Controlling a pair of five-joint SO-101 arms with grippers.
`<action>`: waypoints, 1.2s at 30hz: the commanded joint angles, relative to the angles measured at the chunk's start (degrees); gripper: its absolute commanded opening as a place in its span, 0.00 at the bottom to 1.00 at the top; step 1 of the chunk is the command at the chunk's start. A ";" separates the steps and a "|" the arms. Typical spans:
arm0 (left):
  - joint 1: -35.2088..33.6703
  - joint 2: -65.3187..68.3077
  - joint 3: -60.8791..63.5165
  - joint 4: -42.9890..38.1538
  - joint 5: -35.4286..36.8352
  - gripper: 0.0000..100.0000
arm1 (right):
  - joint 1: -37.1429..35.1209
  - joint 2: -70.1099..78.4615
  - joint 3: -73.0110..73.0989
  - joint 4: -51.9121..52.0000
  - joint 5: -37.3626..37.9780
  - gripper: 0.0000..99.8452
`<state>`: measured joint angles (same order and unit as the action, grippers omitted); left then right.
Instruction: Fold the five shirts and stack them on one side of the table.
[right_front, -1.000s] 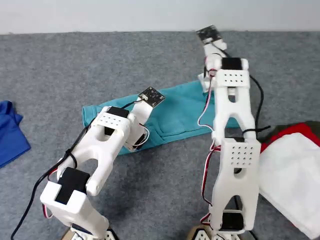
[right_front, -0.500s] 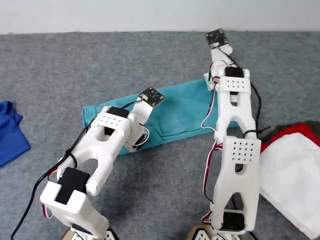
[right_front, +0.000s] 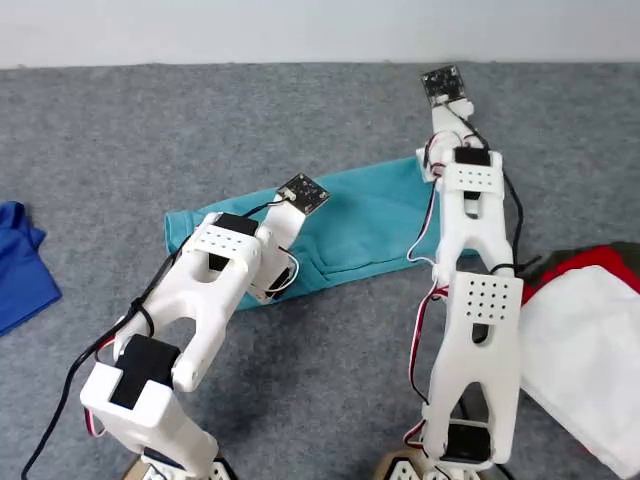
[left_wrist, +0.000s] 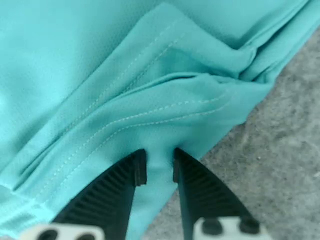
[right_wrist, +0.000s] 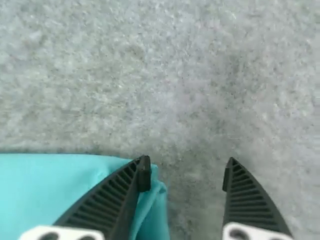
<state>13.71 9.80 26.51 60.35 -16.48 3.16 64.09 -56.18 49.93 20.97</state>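
A teal shirt (right_front: 350, 225) lies folded into a long strip across the middle of the grey table. My left gripper (left_wrist: 157, 167) is at the strip's near edge, part open over the teal shirt (left_wrist: 150, 90). In the high view the left arm (right_front: 225, 270) bends over that edge. My right gripper (right_wrist: 186, 175) stands open at the strip's far right corner. One of its fingers (right_wrist: 142, 175) rests over the teal corner (right_wrist: 75, 190); the other hangs over bare carpet. The right arm (right_front: 470, 200) stretches far out to that corner.
A blue shirt (right_front: 18, 265) lies at the table's left edge. At the right edge a white shirt (right_front: 585, 345) lies over a red one (right_front: 590, 262) and a dark one (right_front: 560, 255). Grey carpet (right_front: 200, 120) stretches behind the teal strip.
The right arm has moved to the right and down, toward the teal strip's far corner. The left arm has not moved.
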 joint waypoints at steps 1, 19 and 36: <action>-0.09 -0.26 -0.13 -0.53 0.26 0.10 | 1.54 -8.31 -10.46 11.12 0.53 0.25; 0.00 -8.97 -10.68 6.15 5.01 0.10 | 9.19 -9.45 -29.27 52.70 0.53 0.25; 4.75 6.51 -13.23 -2.29 5.10 0.10 | 9.54 -8.48 -29.27 52.62 0.44 0.25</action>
<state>18.29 14.20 17.10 58.86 -11.82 12.13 56.18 -83.69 100.48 21.14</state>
